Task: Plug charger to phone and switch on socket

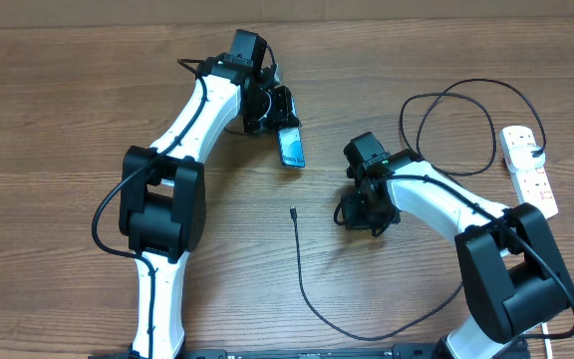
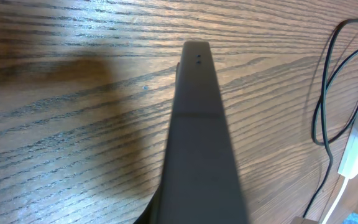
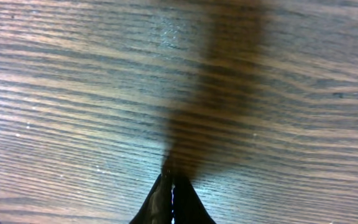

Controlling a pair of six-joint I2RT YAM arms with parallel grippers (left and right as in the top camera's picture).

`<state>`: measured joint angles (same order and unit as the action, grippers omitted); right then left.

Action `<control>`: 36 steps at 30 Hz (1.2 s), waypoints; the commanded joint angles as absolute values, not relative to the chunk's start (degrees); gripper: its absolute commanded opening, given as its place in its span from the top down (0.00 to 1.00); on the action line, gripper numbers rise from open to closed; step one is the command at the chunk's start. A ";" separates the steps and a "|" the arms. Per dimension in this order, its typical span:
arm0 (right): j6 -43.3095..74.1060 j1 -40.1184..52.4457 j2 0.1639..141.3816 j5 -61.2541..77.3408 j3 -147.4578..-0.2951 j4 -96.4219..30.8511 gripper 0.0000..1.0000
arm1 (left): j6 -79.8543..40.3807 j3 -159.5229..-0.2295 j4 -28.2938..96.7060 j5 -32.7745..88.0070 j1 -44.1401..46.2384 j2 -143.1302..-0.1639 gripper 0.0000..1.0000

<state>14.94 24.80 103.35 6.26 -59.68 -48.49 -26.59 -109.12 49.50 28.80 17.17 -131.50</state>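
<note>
Closest to my left wrist lens is the phone [image 2: 197, 137], seen edge-on as a dark slab. My left tool [image 1: 283, 122] is clamped shut on it, and its turquoise screen shows from overhead. Below the phone in that overhead view, the charger [image 1: 298, 254] lies on the bench [image 1: 68, 80] with its plug tip pointing towards the phone but apart from it. My right tool [image 3: 171, 186] sits right of and below the phone, fingers pressed together on nothing. Far right of the phone rests the socket [image 1: 528, 165], with the charger's loops between them.
</note>
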 commanded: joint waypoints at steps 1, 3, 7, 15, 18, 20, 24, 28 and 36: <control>14.33 25.08 103.11 7.64 -59.96 -48.18 0.96 | -25.28 -109.58 49.25 28.49 16.91 -131.13 0.96; 12.88 25.08 103.11 8.91 -59.96 -48.12 0.96 | -25.28 -109.60 49.28 28.05 16.91 -131.13 0.96; 11.46 25.08 103.11 10.46 -59.96 -48.10 0.96 | -25.28 -109.60 49.25 28.08 16.91 -131.13 0.96; 9.45 25.08 103.11 17.37 -60.01 -48.34 0.96 | -25.28 -109.60 49.23 28.05 16.91 -131.13 0.96; 9.30 25.08 103.11 18.81 -60.86 -49.19 0.94 | -25.28 -109.60 49.23 28.03 16.73 -131.13 0.95; 9.54 25.08 103.11 19.73 -62.15 -49.89 0.86 | -25.28 -109.60 49.23 28.05 16.67 -131.13 0.96; 15.18 25.10 103.11 23.33 -64.23 -48.18 0.68 | -25.28 -109.60 49.28 28.10 16.51 -131.13 0.96; 19.05 26.57 103.11 23.44 -64.47 -45.74 0.59 | -25.26 -109.60 49.93 28.29 15.79 -131.13 0.96; 25.10 34.63 103.11 13.54 -64.49 -42.13 0.46 | -25.26 -109.60 51.77 29.69 13.67 -131.13 0.96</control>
<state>21.98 32.36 103.35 18.00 -63.42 -42.52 -26.50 -109.12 51.62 27.66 14.44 -131.50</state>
